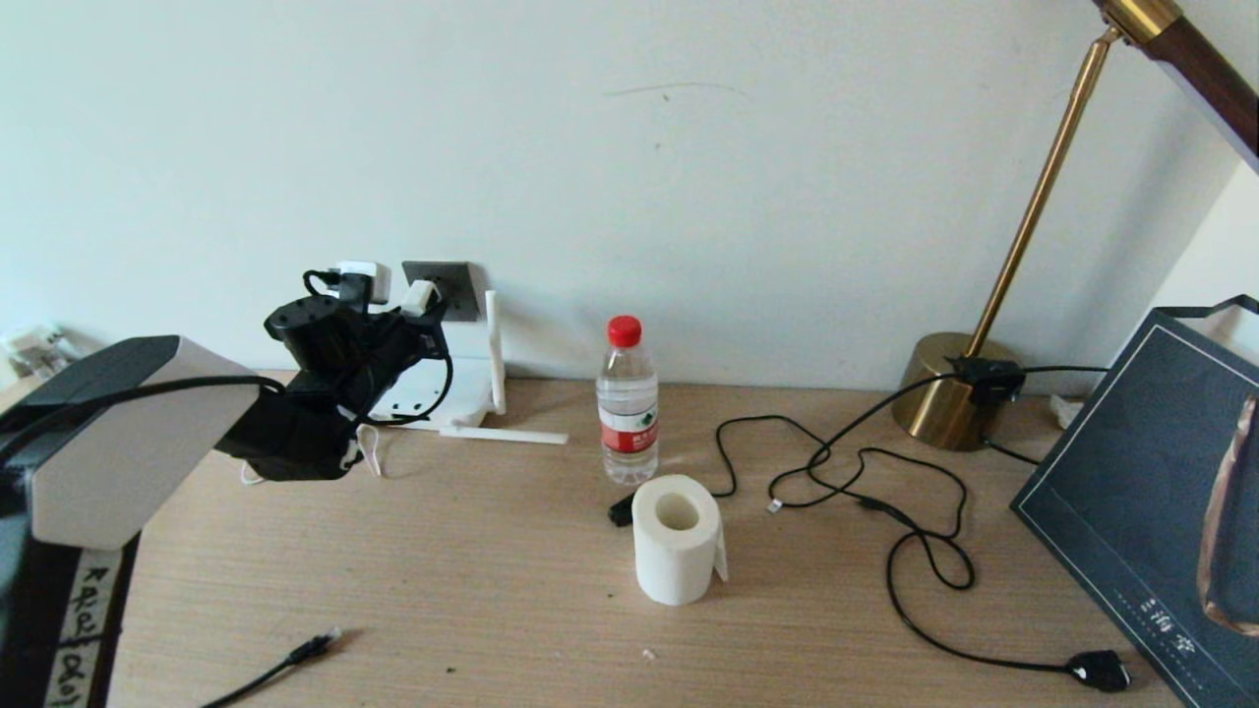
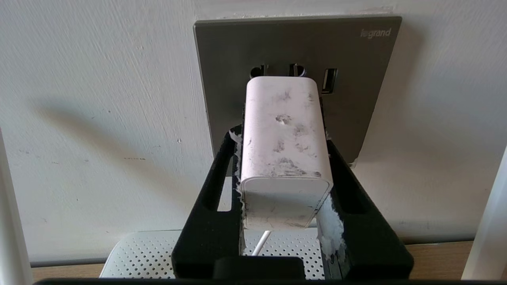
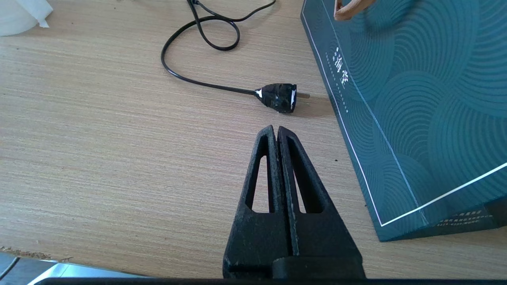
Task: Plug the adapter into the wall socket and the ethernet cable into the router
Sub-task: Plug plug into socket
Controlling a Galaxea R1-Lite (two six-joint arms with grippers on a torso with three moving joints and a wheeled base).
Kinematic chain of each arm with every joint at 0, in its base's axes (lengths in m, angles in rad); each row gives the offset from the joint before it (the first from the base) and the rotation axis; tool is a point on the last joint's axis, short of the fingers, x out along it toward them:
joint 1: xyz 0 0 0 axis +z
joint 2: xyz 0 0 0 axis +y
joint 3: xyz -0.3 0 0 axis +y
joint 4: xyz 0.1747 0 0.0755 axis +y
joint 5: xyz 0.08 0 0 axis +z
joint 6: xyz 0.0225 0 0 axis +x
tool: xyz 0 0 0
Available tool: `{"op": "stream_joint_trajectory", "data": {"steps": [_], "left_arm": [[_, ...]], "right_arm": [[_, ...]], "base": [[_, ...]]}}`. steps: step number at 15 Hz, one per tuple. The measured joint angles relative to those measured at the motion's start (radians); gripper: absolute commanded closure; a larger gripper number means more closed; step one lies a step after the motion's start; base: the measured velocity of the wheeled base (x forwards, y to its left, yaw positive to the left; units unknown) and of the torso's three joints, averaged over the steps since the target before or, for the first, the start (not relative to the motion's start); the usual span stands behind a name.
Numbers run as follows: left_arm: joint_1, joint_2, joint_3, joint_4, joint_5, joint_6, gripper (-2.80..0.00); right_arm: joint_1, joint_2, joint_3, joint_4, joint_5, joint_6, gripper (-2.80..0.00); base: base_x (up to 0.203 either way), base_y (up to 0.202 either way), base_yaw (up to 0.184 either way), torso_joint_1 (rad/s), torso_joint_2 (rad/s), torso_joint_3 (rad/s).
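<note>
My left gripper (image 2: 281,136) is shut on the white adapter (image 2: 283,146), one black finger on each side. The adapter's far end meets the dark-grey wall socket (image 2: 237,59) just below its upper holes; its prongs are hidden. Its thin white cord (image 2: 259,243) hangs over the white router (image 2: 146,253). From the head view the gripper (image 1: 418,300) holds the adapter (image 1: 421,293) at the socket (image 1: 454,288), above the router (image 1: 462,393). The ethernet cable's plug (image 1: 315,646) lies at the table's front left. My right gripper (image 3: 277,128) is shut and empty above the table.
A water bottle (image 1: 628,403) and toilet-paper roll (image 1: 674,536) stand mid-table. The brass lamp (image 1: 949,393), its black cord and chunky plug (image 3: 279,97), and a dark-teal bag (image 3: 416,99) fill the right side. Another white block (image 1: 359,280) sits on the wall left of the socket.
</note>
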Motion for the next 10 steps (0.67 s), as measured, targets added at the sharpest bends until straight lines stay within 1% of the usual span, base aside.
{"op": "stream_joint_trajectory", "data": {"steps": [10], "left_arm": [[0.0,-0.002,-0.016,0.014,0.0,0.0,0.0]], "right_arm": [[0.0,0.0,0.0,0.0,0.001,0.0,0.0]], "base": [[0.0,0.0,0.0,0.0,0.0,0.0]]}}
